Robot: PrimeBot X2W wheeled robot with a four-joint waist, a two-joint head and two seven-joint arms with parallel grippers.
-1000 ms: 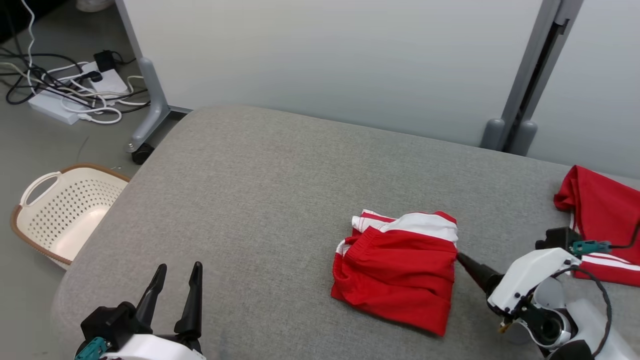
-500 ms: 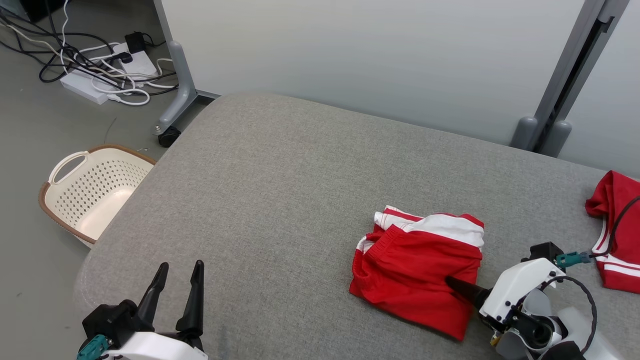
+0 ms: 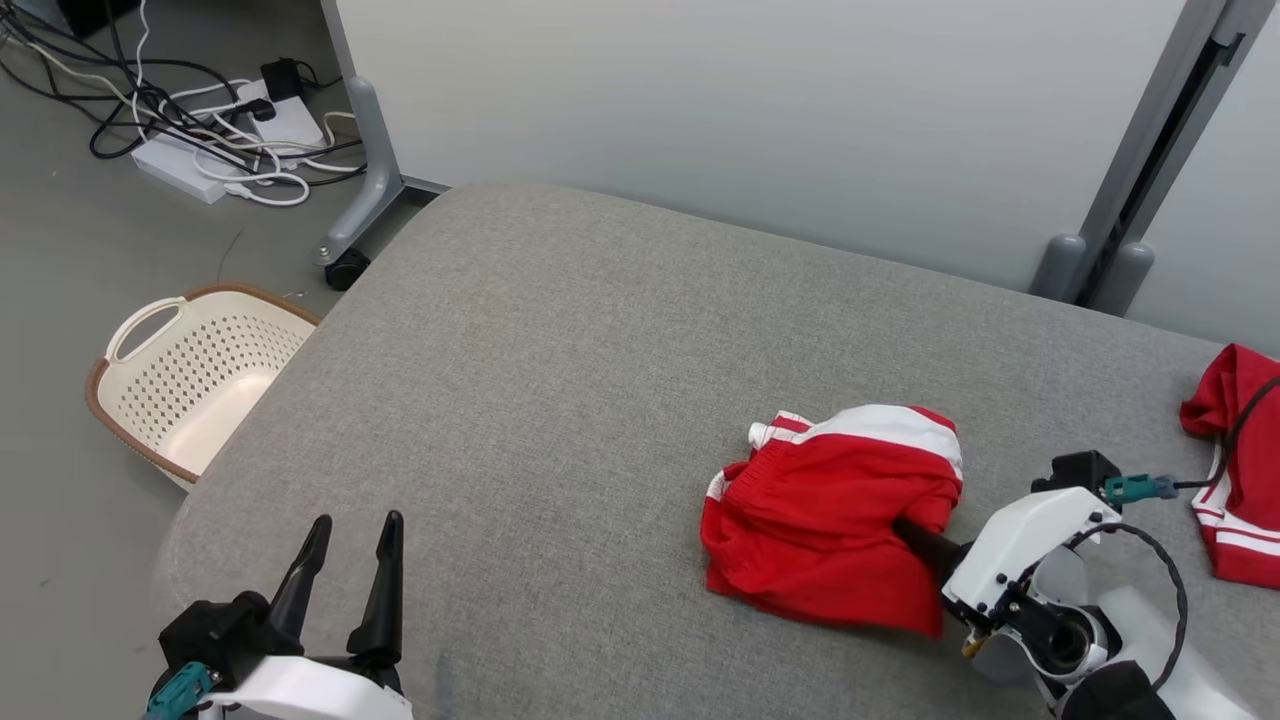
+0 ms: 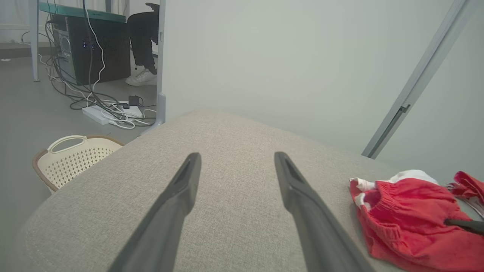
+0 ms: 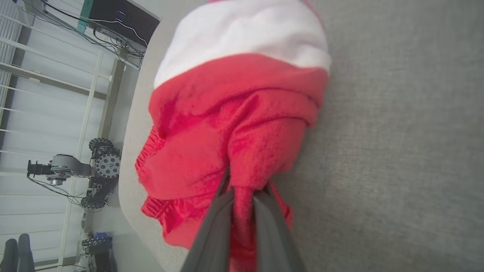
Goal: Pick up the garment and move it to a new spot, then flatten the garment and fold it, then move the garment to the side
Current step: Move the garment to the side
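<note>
Laundry basket [image 3: 190, 385] sits on the floor at about 9 o'clock in the head view, off the edge of the grey cushion [image 3: 560, 380]. At 7 o'clock the left gripper [image 3: 356, 522] hovers over bare cushion with its fingers spread wide and nothing between them, as it was a second ago.

The change is further right, at about 4 o'clock. A second ago the right gripper [image 3: 915, 535] lay with its fingers apart just beside the 3 o'clock edge of the red and white garment [image 3: 820, 520], which lay fairly flat in a compact fold. Now the fingers have pushed in from the garment's 4 o'clock side and pinched together on a bunch of red cloth. The wrist view shows the fabric gathered and squeezed between them [image 5: 245, 187]. That edge has puckered and risen, and the white band has curled over at 12 o'clock. The far side rests on the cushion. The head camera has also turned, so the wider shift in the picture isn't the things moving.

A second red garment [image 3: 1235, 470] lies at 3 o'clock, well apart. With the hold made, I judge the carry to the side comes next, and a one-point pinch may let the fold sag open.
</note>
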